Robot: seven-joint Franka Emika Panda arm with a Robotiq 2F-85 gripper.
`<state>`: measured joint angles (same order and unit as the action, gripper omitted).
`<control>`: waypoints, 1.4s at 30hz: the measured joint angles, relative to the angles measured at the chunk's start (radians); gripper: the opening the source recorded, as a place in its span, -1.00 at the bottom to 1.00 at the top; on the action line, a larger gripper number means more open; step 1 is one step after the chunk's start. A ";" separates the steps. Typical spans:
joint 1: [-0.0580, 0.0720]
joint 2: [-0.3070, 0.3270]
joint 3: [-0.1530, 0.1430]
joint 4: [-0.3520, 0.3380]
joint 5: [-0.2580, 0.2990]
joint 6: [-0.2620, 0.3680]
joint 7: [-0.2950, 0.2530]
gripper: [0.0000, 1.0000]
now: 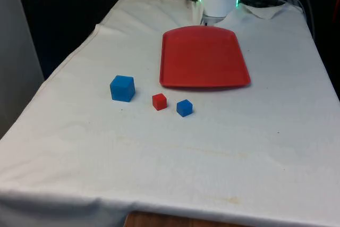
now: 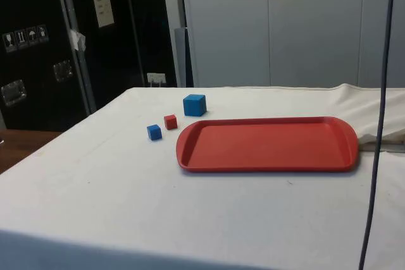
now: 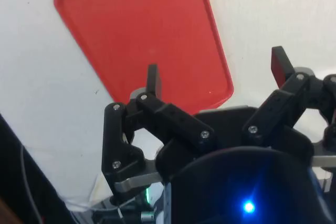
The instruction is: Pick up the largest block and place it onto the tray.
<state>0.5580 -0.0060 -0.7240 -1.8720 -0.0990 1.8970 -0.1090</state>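
Open gripper high over the tray, nothing picked yet.

The gripper (image 3: 218,72) hangs with its fingers (image 3: 152,80) spread wide and empty above the red tray (image 1: 204,59), probably a start pose giving a clear look down. The tray lies toward the tabletop's far edge. The large blue block (image 1: 122,88), the one to lift, rests untouched near the tray's front corner, with a small red block (image 1: 159,101) and a small blue block (image 1: 184,108) just beside it.

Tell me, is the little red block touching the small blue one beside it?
Apart. In the front view, white cloth shows between the red block and the small blue block.
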 measured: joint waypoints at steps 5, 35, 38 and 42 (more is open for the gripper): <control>-0.003 0.024 -0.012 -0.012 0.016 0.033 -0.013 1.00; -0.018 0.174 -0.159 -0.120 0.238 0.273 -0.267 1.00; -0.021 0.198 -0.176 -0.123 0.279 0.288 -0.309 1.00; -0.029 0.242 -0.205 -0.123 0.358 0.303 -0.386 1.00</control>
<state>0.5290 0.2360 -0.9290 -1.9950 0.2590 2.2000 -0.4950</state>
